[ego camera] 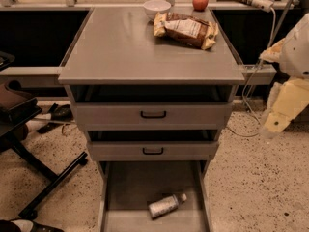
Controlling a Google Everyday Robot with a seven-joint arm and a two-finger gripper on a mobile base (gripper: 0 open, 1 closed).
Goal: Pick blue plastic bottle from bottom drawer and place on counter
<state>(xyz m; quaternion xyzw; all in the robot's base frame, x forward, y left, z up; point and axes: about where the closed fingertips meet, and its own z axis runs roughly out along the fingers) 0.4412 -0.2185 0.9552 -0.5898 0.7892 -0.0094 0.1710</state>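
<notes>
1. The desk (pixel 125 47) is grey and flat on top. It has three drawers under its front edge.
2. The bottom drawer (pixel 126 187) is pulled out toward the front. You can see its flat floor and its side walls.
3. The bottle (pixel 165 206) lies on its side on the floor of the bottom drawer. It is near the front of the drawer, a bit right of the middle. Its white cap points to the right and a little to the back. Nothing is touching it.
4. The top drawer (pixel 193 114) and the middle drawer (pixel 193 150) sit above it. Each has a black handle in the middle.
5. A bag (pixel 186 29) lies flat on the desk near the back right corner.
6. A white bowl (pixel 157 6) stands at the back edge, just beside the left end of the bag.
7. A red apple (pixel 200 1) is at the back edge too, to the right of the bowl.
8. The robot's arm (pixel 295 47) is past the right edge of the desk, over the floor. Its jaws are down at the cream end of the arm, out past the front right corner. They are well apart from the bottle and do not hold it. The jaws are open.
9. A dark chair (pixel 19 110) stands past the left edge of the desk.
</notes>
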